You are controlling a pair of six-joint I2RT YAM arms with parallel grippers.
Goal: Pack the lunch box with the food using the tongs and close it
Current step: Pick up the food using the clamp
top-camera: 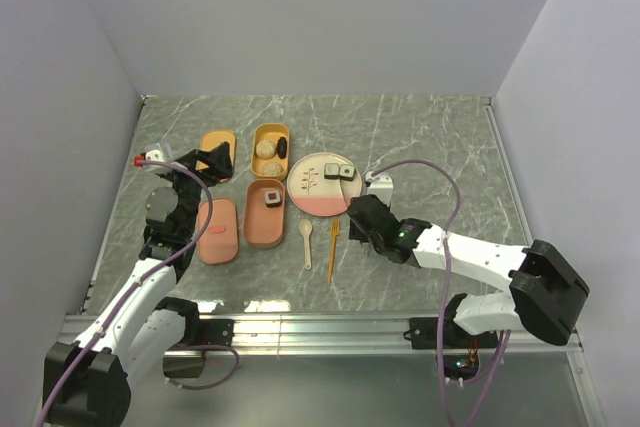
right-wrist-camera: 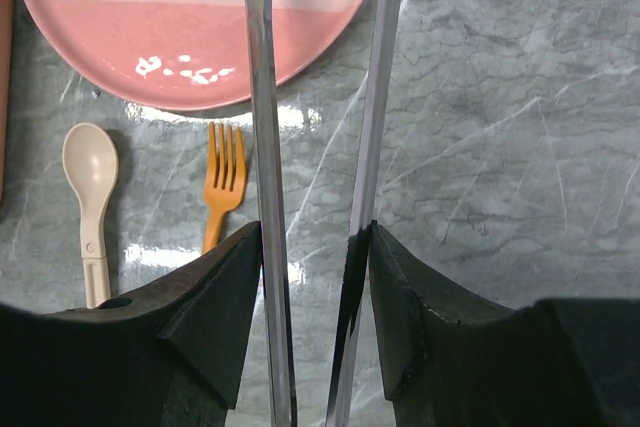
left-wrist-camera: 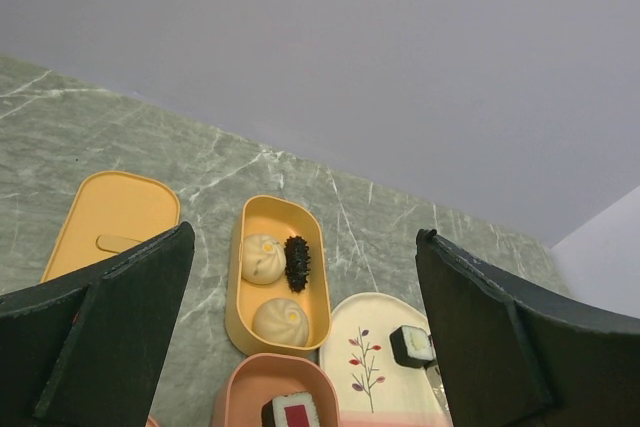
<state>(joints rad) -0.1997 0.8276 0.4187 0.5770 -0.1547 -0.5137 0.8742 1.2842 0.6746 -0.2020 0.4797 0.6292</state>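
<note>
My right gripper is shut on the tongs, one grey arm against each finger. The tong tips reach over the plate toward two sushi rolls. The lunch box lies in two open halves. The yellow half holds two beige balls and a dark brown piece. The pink half holds a red-centred sushi roll. My left gripper hangs open and empty above the yellow lid.
A pink lid lies left of the pink half. A beige spoon and an orange fork lie on the marble in front of the plate. Grey walls close in the table on three sides.
</note>
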